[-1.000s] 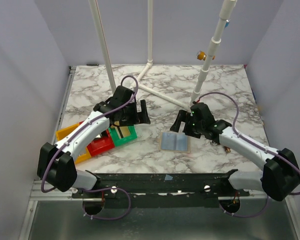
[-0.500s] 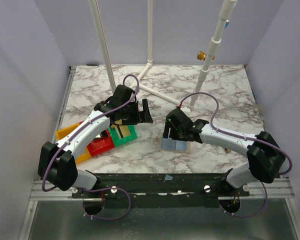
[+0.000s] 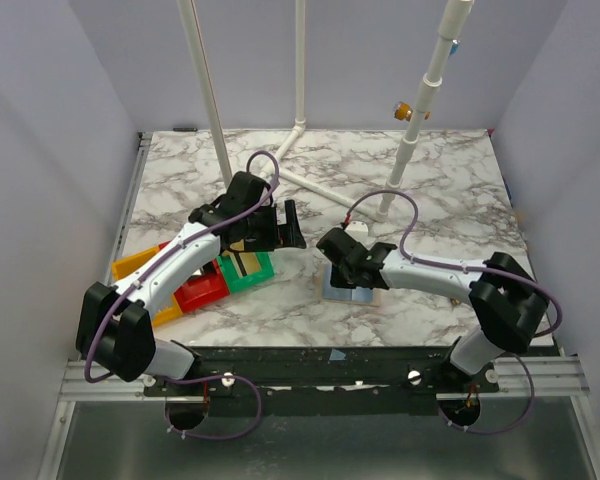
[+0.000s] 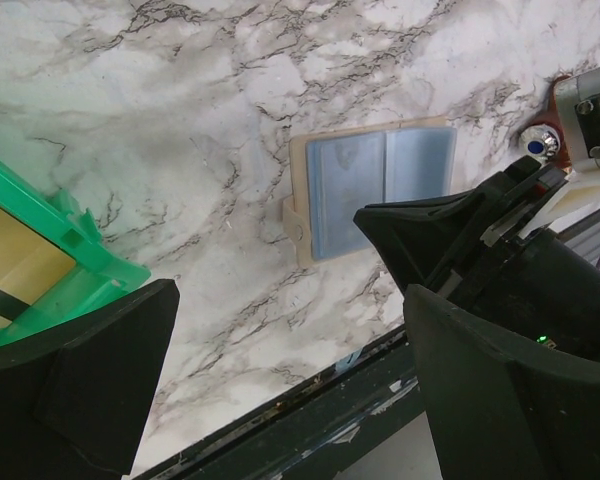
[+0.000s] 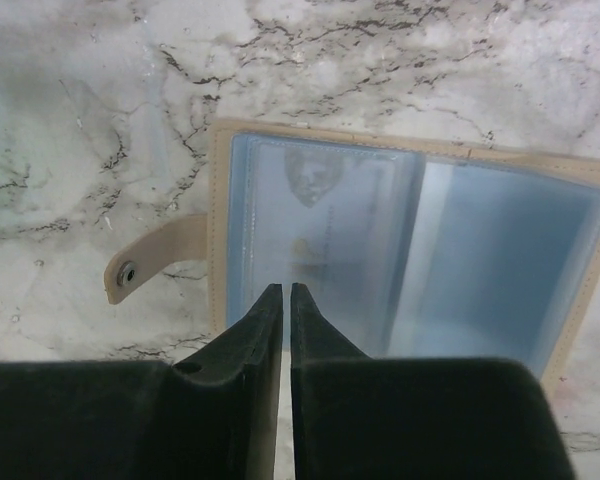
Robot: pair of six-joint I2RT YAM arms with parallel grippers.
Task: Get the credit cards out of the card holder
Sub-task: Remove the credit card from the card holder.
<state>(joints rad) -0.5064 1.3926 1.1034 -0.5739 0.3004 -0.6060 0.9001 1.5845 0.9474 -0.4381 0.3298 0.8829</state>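
The card holder (image 3: 366,294) lies opened flat on the marble, beige with two clear blue pockets and a snap tab; it also shows in the left wrist view (image 4: 380,185). Seen from the right wrist, the holder's beige rim (image 5: 218,200) frames a pale card with faint marks (image 5: 325,225) in the left pocket, and the right pocket (image 5: 505,265) looks plain pale blue. My right gripper (image 3: 338,250) hangs low over that left pocket, its jaws (image 5: 286,290) shut to a thin slit with nothing visible between them. My left gripper (image 3: 286,224) is open (image 4: 290,330) above bare marble left of the holder.
Green (image 3: 246,267), red (image 3: 202,290) and yellow (image 3: 135,265) bins sit under the left arm; the green bin (image 4: 40,250) shows at the left of the left wrist view. A white pipe stand (image 3: 310,180) rises at the back. A black rail (image 3: 330,360) runs along the near edge.
My right arm has swung left and down from beside the card holder to over its left pocket, and its jaws went from wide open to shut. The left arm has stayed put.
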